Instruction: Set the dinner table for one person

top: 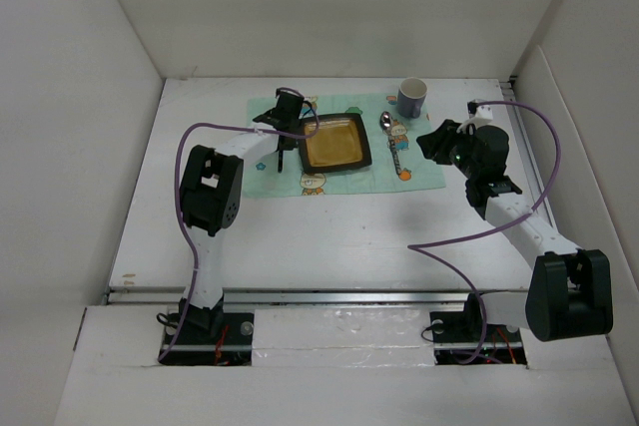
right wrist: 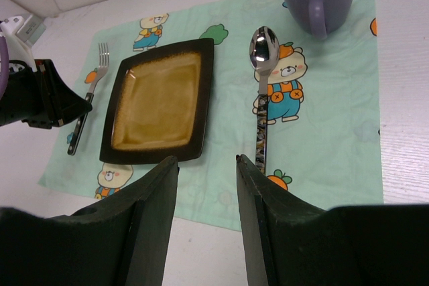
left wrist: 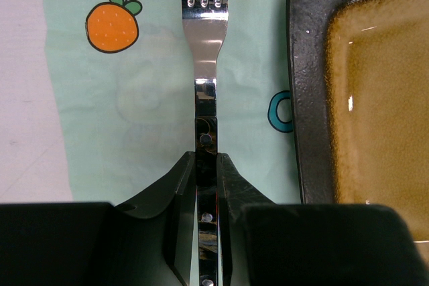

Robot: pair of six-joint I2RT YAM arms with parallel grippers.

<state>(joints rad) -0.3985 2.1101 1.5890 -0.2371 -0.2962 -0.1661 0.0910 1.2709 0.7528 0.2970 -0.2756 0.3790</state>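
Partly hidden, fork (left wrist: 206,51) handle in clamped left tool (left wrist: 206,163) (tines cropped), right tool (right wrist: 206,161) apart.

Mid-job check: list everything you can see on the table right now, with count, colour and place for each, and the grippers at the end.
dinner table: 1, plain white, under everything
mat: 1, mint green with cartoon prints, on the far half of the table
plate: 1, square, dark rim with amber centre, middle of the mat
fork: 1, silver with dark handle, left of the plate, over the mat
spoon: 1, silver with dark patterned handle, lying on the mat right of the plate
mug: 1, purple with white inside, far right corner of the mat
left gripper: 1, black, shut on the fork handle
right gripper: 1, black, open and empty, above the mat's right edge
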